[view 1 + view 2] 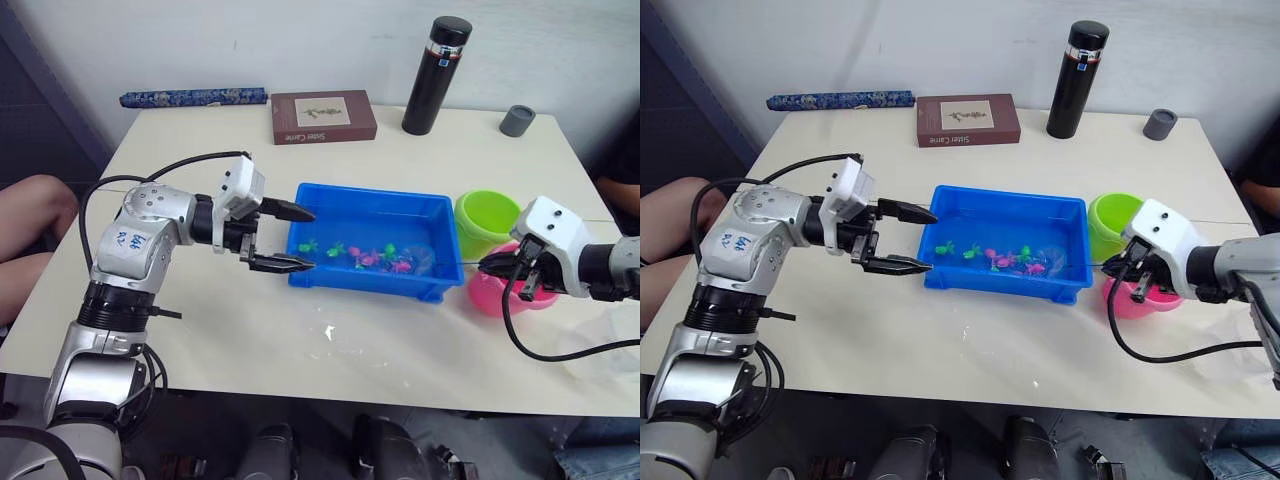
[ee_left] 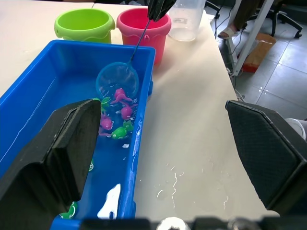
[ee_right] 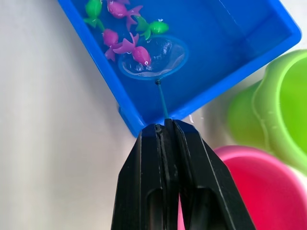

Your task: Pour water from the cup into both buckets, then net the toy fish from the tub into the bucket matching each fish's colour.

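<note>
The tub (image 1: 372, 215) is a shallow rectangular tray of glossy bright blue plastic with a rolled rim, standing on a smooth cream worktop (image 1: 300, 340) that carries a few wet streaks in front of it. A thin layer of water lies in the tub, and in it small moulded toy fish (image 3: 136, 51) cluster near the tub's right end, some magenta pink, some green, with fanned tails and dotted eyes. The net (image 3: 152, 58) is a round blue-rimmed hoop of fine see-through mesh on a thin dark wire handle; its hoop sits in the water among the fish, with one pink fish lying over it. The right tool (image 3: 167, 128) has its two black fingers pressed together on the end of the wire handle, held over the pink bucket (image 1: 497, 295) just beside the tub's right wall. The green bucket (image 1: 483, 220), lime and smooth with a wavy moulded band, stands touching or just beside the pink one, both at the tub's right end. The clear measuring cup (image 2: 187, 18) stands near the pink bucket. The left tool (image 1: 282, 237) hovers at the tub's left end with its fingers spread wide apart and nothing between them. At the far edge of the worktop are a tall matte black flask (image 1: 435, 75), a small grey cup (image 1: 517, 120) and a flat brown box (image 1: 323, 116).
</note>
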